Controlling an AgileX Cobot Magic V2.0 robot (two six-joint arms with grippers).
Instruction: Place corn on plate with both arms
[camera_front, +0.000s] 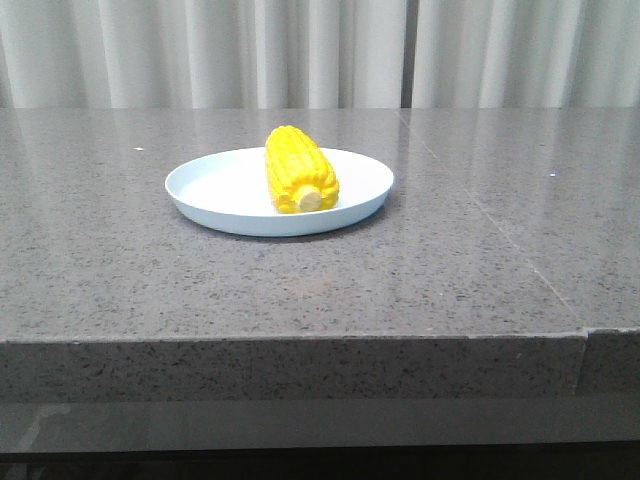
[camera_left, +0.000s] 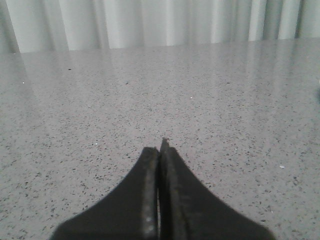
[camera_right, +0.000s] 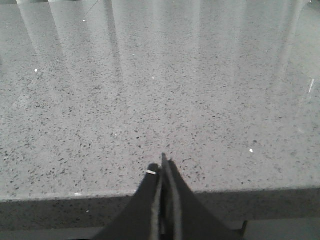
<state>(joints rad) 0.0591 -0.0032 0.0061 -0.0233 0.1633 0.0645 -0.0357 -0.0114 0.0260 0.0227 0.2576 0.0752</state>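
Observation:
The bright yellow corn (camera_front: 299, 168) lies on the pale blue-white plate (camera_front: 215, 190) in the middle of the grey stone table, its cream stub end facing the camera. Neither arm shows in the front view. In the left wrist view my left gripper (camera_left: 161, 149) is shut and empty, over bare tabletop. In the right wrist view my right gripper (camera_right: 162, 166) is shut and empty, its tips just over the table's front edge. Corn and plate show in neither wrist view.
The speckled grey table (camera_front: 480, 250) has a seam running diagonally at the right and a front edge (camera_front: 300, 340) near the camera. White curtains (camera_front: 320, 50) hang behind the table.

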